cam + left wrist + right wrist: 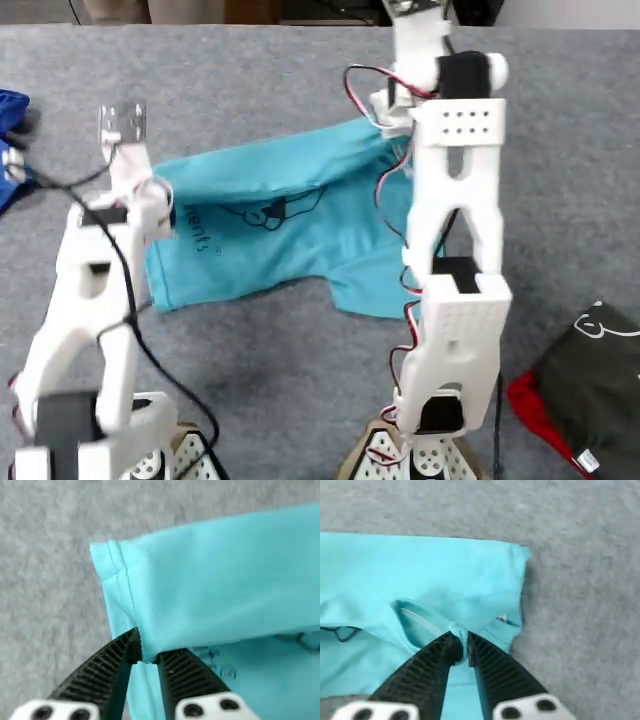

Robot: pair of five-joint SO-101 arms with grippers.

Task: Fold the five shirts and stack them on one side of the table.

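In the middle of your grey table (300, 400), the turquoise shirt (270, 220) lying partly folded over, your left gripper (146, 655) clenched on its hemmed end, your right gripper (462, 647) pinching a fold at the opposite end, a dark folded shirt (590, 380) well apart.

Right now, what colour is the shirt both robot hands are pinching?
The shirt is turquoise with a small dark drawing, clearest in the high view.

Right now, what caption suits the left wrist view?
Left pincer shut on a folded edge of the turquoise shirt over grey table.
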